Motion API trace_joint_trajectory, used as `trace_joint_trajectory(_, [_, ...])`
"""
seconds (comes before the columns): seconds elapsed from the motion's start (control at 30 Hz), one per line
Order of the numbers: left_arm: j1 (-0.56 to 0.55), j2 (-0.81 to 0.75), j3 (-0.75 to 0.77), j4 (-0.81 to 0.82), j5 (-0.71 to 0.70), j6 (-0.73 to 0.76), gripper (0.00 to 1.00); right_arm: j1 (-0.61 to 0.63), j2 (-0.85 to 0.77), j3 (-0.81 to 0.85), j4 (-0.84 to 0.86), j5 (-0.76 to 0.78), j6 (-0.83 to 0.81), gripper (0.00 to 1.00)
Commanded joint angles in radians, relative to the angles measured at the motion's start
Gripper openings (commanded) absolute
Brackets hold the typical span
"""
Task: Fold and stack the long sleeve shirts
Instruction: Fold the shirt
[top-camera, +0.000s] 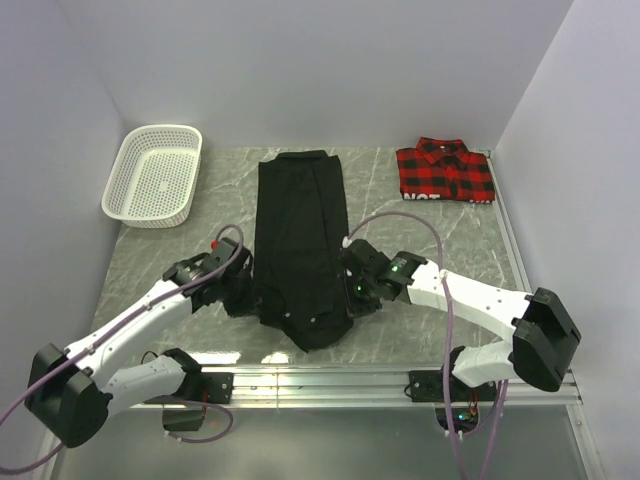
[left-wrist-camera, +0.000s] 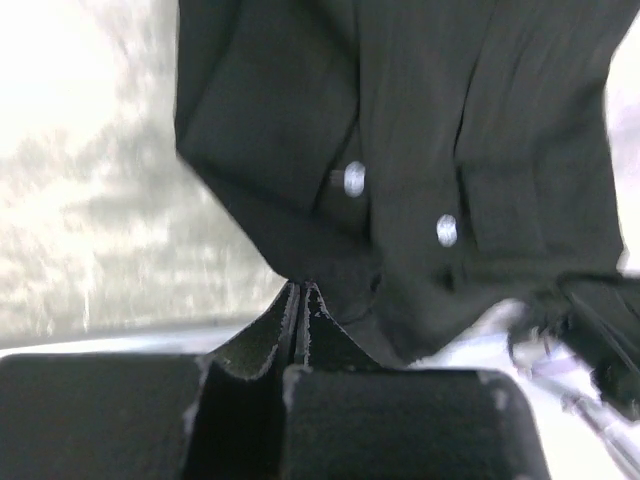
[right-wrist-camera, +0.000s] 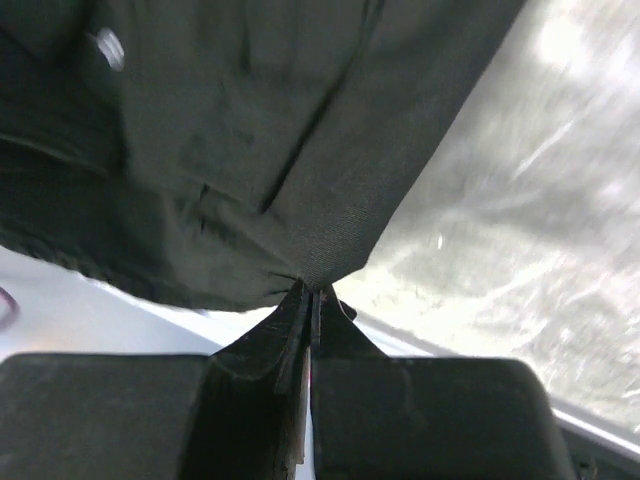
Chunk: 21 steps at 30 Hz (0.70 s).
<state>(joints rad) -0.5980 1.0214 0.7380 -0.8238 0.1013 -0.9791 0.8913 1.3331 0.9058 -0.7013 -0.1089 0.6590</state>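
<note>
The black long sleeve shirt (top-camera: 298, 235) lies as a long narrow strip down the middle of the table, its near end lifted off the surface. My left gripper (top-camera: 243, 288) is shut on the shirt's left edge near that end, and my right gripper (top-camera: 351, 290) is shut on the right edge. In the left wrist view the gripper (left-wrist-camera: 300, 290) pinches black cloth (left-wrist-camera: 420, 130) with two pale buttons. The right wrist view shows its gripper (right-wrist-camera: 315, 291) pinching a corner of the cloth (right-wrist-camera: 250, 130). The red-and-black plaid shirt (top-camera: 446, 170) lies folded at the back right.
A white mesh basket (top-camera: 153, 175) stands at the back left corner. White walls close in the grey marbled table (top-camera: 440, 240) on three sides. A metal rail (top-camera: 330, 380) runs along the near edge by the arm bases.
</note>
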Motion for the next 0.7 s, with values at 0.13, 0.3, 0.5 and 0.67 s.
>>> trace_joint_trajectory(0.13, [0.056, 0.164, 0.162, 0.194, -0.248, 0.048, 0.0, -0.13, 0.1, 0.181, 0.049, 0.081, -0.09, 0.0])
trace_joint_trajectory(0.3, [0.17, 0.265, 0.239, 0.298, -0.285, 0.106, 0.0, -0.224, 0.205, 0.295, 0.089, 0.087, -0.137, 0.0])
trace_joint_trajectory(0.5, [0.244, 0.437, 0.382, 0.403, -0.302, 0.148, 0.01, -0.293, 0.339, 0.439, 0.141, 0.107, -0.193, 0.0])
trace_joint_trajectory(0.67, [0.259, 0.591, 0.475, 0.466, -0.296, 0.174, 0.01, -0.334, 0.434, 0.545, 0.178, 0.106, -0.232, 0.0])
